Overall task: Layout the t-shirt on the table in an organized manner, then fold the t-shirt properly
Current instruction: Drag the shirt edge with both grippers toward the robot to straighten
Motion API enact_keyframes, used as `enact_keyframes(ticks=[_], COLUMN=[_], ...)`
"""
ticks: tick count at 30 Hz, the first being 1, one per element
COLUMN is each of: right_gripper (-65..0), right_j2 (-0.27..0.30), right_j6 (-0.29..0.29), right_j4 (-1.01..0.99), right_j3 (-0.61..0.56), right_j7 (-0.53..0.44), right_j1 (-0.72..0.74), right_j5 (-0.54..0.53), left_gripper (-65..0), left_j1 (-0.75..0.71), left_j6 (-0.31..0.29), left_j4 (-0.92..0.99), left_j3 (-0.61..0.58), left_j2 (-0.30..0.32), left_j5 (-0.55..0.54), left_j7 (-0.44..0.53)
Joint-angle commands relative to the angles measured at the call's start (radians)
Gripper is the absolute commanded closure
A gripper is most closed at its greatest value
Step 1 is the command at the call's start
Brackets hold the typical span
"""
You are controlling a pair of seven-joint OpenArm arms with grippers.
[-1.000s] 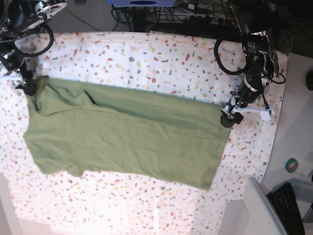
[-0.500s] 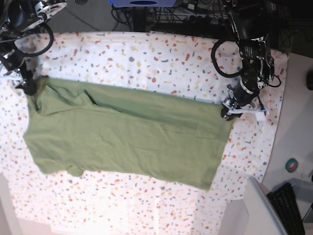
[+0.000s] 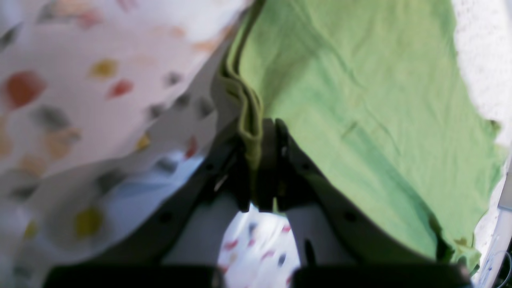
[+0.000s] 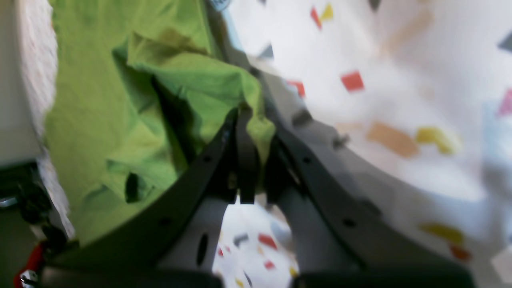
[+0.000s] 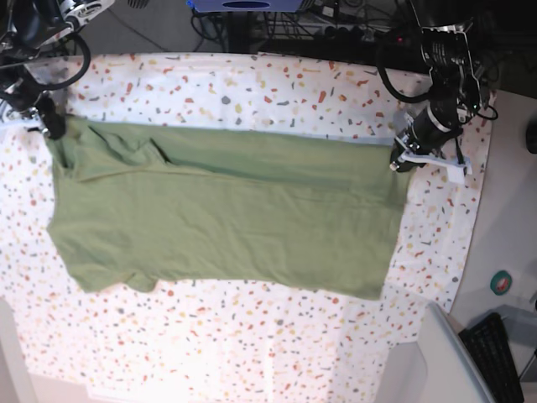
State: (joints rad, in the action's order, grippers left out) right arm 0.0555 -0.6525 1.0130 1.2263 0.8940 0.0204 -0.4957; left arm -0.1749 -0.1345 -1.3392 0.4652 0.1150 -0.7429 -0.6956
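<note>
The olive-green t-shirt point(image 5: 226, 214) lies spread across the speckled table point(image 5: 252, 92), stretched left to right. My left gripper point(image 5: 398, 159) is shut on the t-shirt's far right corner; the left wrist view shows its dark fingers point(image 3: 280, 160) pinching the folded hem of the t-shirt point(image 3: 360, 100). My right gripper point(image 5: 52, 128) is shut on the far left corner by the sleeve. In the right wrist view its fingers point(image 4: 244, 160) clamp a bunched fold of the t-shirt point(image 4: 192, 84). The edge between both grippers is pulled taut and straight.
A plain grey-white surface point(image 5: 512, 218) borders the table on the right, with a small round green object point(image 5: 501, 283) on it. A keyboard point(image 5: 495, 357) sits at the lower right. Cables and dark equipment point(image 5: 336, 25) line the back edge.
Both grippers closed on the t-shirt's far corners and moved toward the back of the table, dragging the shirt with them. The far edge is now straighter.
</note>
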Motion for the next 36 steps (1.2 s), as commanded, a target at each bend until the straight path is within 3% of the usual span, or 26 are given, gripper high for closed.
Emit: enact_keyframes(ticks=[1, 9, 16, 32, 36], right_gripper=[0.0, 0.0, 0.0, 0.0, 0.0], right_j2=[0.016, 0.010, 0.010, 0.010, 0.010], right_j6=[0.004, 0.007, 0.009, 0.009, 0.009], right_j4=[0.037, 0.166, 0.169, 0.169, 0.169], right_j3=[0.002, 0.002, 0.002, 0.004, 0.005], right_j7=[0.021, 0.127, 0.130, 0.133, 0.187], right_j1=[-0.014, -0.067, -0.098, -0.112, -0.112], right_j5=[0.012, 0.012, 0.012, 0.012, 0.010], left_gripper=[0.0, 0.0, 0.0, 0.0, 0.0], left_j1=[-0.010, -0.110, -0.168, -0.202, -0.202], left_j6=[-0.011, -0.011, -0.011, -0.011, -0.011], left_j4=[-0.036, -0.101, -0.124, -0.124, -0.124], left_j3=[0.002, 0.004, 0.131, 0.155, 0.157], left_j2=[0.009, 0.010, 0.022, 0.024, 0.024], left_j5=[-0.014, -0.014, -0.016, -0.010, -0.014], left_j7=[0.011, 0.000, -0.152, -0.154, -0.154])
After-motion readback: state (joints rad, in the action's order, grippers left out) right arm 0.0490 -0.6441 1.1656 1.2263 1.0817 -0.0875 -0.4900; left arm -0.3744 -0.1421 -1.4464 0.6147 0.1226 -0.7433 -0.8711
